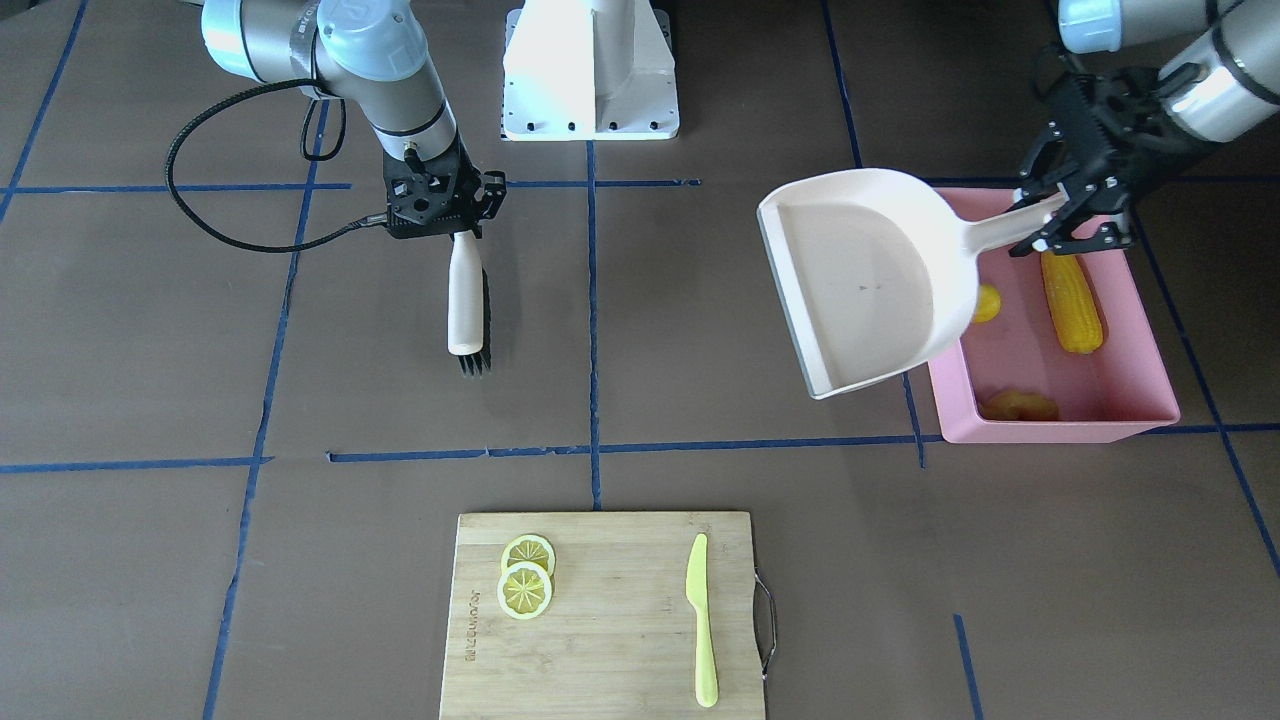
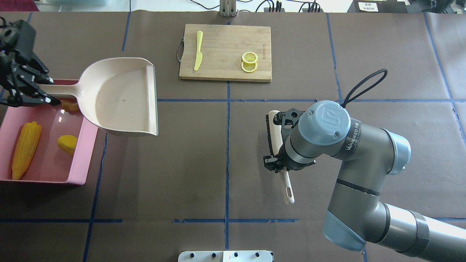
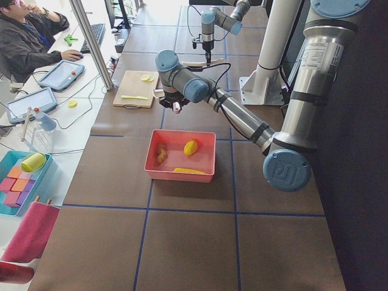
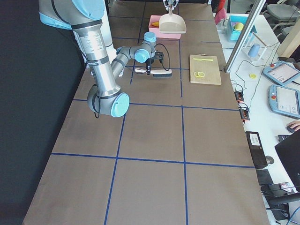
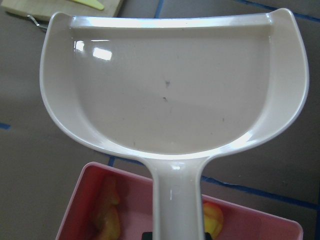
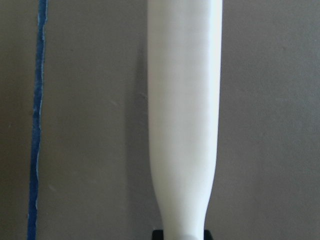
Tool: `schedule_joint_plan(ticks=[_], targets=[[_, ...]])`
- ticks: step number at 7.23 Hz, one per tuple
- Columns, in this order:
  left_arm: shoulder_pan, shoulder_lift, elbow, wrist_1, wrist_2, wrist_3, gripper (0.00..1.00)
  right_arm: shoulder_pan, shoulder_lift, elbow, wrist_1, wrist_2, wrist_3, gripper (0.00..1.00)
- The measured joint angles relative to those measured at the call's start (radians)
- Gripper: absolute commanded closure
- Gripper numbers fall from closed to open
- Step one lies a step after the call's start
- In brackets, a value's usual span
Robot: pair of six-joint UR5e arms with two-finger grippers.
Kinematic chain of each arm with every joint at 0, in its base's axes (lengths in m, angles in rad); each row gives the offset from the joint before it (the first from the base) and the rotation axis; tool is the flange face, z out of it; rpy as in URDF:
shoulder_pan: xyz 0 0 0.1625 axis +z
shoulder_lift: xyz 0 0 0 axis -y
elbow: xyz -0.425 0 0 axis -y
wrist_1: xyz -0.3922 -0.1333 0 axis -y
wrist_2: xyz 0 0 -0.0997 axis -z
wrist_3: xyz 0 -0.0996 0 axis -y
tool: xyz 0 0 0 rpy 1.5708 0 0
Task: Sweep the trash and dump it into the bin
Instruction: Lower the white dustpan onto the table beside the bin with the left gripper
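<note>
The trash lies in the pink bin (image 1: 1060, 430): a corn cob (image 1: 1072, 300), a rounded yellow lump (image 1: 987, 302) and a ginger root (image 1: 1020, 405). From overhead the corn cob (image 2: 25, 149), lump (image 2: 68, 143) and ginger root (image 2: 70, 106) show inside the bin (image 2: 80, 160). My left gripper (image 1: 1065, 215) is shut on the handle of the cream dustpan (image 1: 860, 280). The pan is empty and hangs partly over the bin's edge. My right gripper (image 1: 455, 225) is shut on the handle of a white brush (image 1: 465, 305), held low over the table's middle.
A wooden cutting board (image 1: 600, 640) at the table's operator side carries two lemon slices (image 1: 527, 590) and a pale yellow knife (image 1: 702, 620). The robot's white base (image 1: 590, 70) stands opposite it. Blue tape lines cross the brown table.
</note>
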Motion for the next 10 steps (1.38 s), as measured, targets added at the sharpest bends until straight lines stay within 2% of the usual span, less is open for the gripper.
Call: schedule_joint_plan(ticks=[2,5,7,8,9,10], targets=[[0.161,-0.047,0.001,-0.051,0.133,-0.009,1.00,-0.001,-0.001,0.001,0.002,-0.001,0.004,1.00],[0.350,-0.052,0.041,-0.230,0.343,-0.121,0.99,-0.004,0.000,0.002,0.002,-0.003,0.016,1.00],[0.425,-0.059,0.128,-0.363,0.411,-0.232,0.97,-0.004,-0.001,0.002,0.002,-0.003,0.018,1.00],[0.442,-0.062,0.170,-0.413,0.421,-0.269,0.89,-0.004,-0.001,0.002,0.002,-0.003,0.018,1.00],[0.451,-0.065,0.197,-0.444,0.425,-0.289,0.49,-0.005,-0.001,0.002,0.002,-0.003,0.018,1.00],[0.456,-0.069,0.213,-0.460,0.426,-0.297,0.00,-0.005,0.000,0.002,0.002,-0.003,0.019,1.00]])
